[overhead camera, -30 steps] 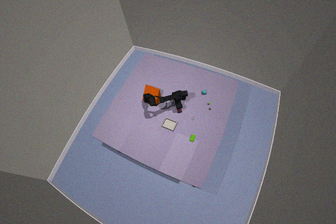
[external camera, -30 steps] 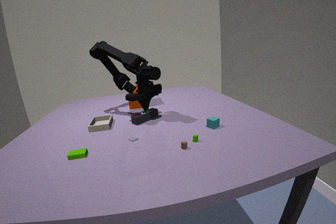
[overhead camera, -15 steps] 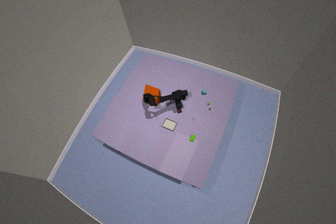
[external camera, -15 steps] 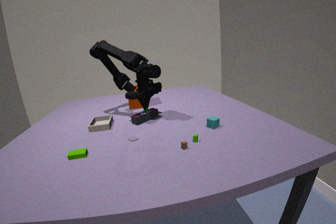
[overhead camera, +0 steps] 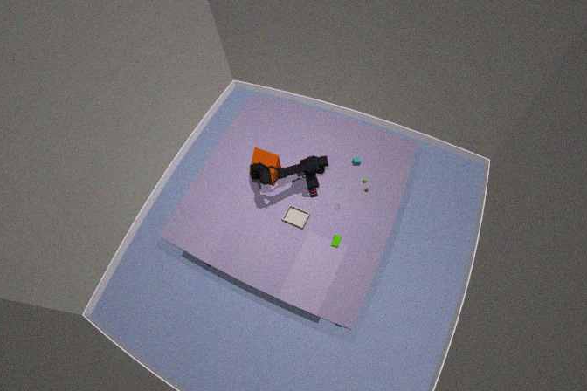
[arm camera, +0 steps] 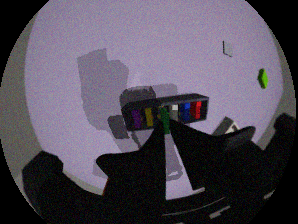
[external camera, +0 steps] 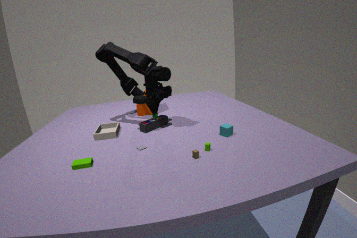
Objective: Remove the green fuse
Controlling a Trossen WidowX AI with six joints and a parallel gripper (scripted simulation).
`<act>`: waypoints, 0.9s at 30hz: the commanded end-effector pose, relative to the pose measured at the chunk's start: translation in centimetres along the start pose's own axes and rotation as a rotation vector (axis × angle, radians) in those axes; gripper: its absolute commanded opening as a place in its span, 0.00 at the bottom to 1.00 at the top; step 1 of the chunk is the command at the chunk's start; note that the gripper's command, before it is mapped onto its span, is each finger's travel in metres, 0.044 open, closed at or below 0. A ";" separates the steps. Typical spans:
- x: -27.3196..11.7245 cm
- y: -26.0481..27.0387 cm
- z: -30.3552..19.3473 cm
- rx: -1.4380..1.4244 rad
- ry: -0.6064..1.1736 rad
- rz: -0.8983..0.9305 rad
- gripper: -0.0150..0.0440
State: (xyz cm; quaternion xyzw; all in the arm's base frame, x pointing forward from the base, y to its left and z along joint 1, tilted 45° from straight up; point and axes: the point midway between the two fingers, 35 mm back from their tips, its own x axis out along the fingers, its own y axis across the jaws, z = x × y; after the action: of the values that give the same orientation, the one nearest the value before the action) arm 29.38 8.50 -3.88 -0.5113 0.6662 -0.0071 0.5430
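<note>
My gripper is shut on the green fuse. The fuse stands up high from the black fuse block; whether its lower end is clear of the slot I cannot tell. In the wrist view, the purple fuse, yellow fuse, white fuse, blue fuse and red fuse sit in the block. The cream tray stands apart from the block, on its red-fuse side, and is partly hidden by a finger in the wrist view.
A thin grey plate and a bright green slab lie apart. A teal cube, small green block and brown block stand farther off. An orange block is by the arm's base.
</note>
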 end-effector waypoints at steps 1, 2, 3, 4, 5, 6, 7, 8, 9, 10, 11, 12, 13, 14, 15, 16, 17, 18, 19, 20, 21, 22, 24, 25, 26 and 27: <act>-0.3 0.1 0.0 0.003 -0.001 0.003 0.25; -0.3 0.1 0.0 0.003 -0.001 0.003 0.25; -0.4 0.1 0.0 0.003 -0.001 0.003 0.25; -0.4 0.1 0.0 0.003 -0.001 0.003 0.25; -0.5 0.1 0.0 0.003 -0.001 0.003 0.25; -0.5 0.1 0.0 0.003 -0.001 0.003 0.25; -0.6 0.1 0.0 0.003 -0.001 0.003 0.25; -0.6 0.1 0.0 0.003 -0.001 0.003 0.25; -0.7 0.1 0.0 0.003 -0.001 0.003 0.25; -0.7 0.1 0.0 0.003 -0.001 0.002 0.25; -0.8 0.1 0.0 0.003 -0.001 0.002 0.25; -0.8 0.1 0.0 0.003 -0.001 0.002 0.25; -0.9 0.1 0.0 0.003 -0.001 0.002 0.25; -0.9 0.1 0.0 0.003 -0.001 0.002 0.25; -1.0 0.1 0.0 0.003 -0.001 0.002 0.25; -1.0 0.1 0.0 0.003 -0.001 0.002 0.25; -1.1 0.1 0.0 0.003 -0.001 0.002 0.25; -1.1 0.1 0.0 0.003 -0.001 0.002 0.25; -1.2 0.1 0.0 0.003 -0.001 0.002 0.25; -1.3 0.1 0.0 0.003 -0.001 0.002 0.25; -1.5 0.1 0.0 0.003 -0.001 0.002 0.25; -1.6 0.1 0.0 0.003 -0.001 0.002 0.25; -2.0 0.1 0.0 0.002 -0.001 0.003 0.25; -2.1 0.1 0.0 0.002 -0.001 0.003 0.25; -2.3 0.1 0.0 0.002 -0.001 0.003 0.25; -2.5 0.1 0.0 0.002 -0.001 0.003 0.25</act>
State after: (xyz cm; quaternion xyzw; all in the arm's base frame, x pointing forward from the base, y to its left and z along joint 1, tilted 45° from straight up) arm 29.12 9.69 -2.55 -0.5113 0.6669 -0.0073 0.5419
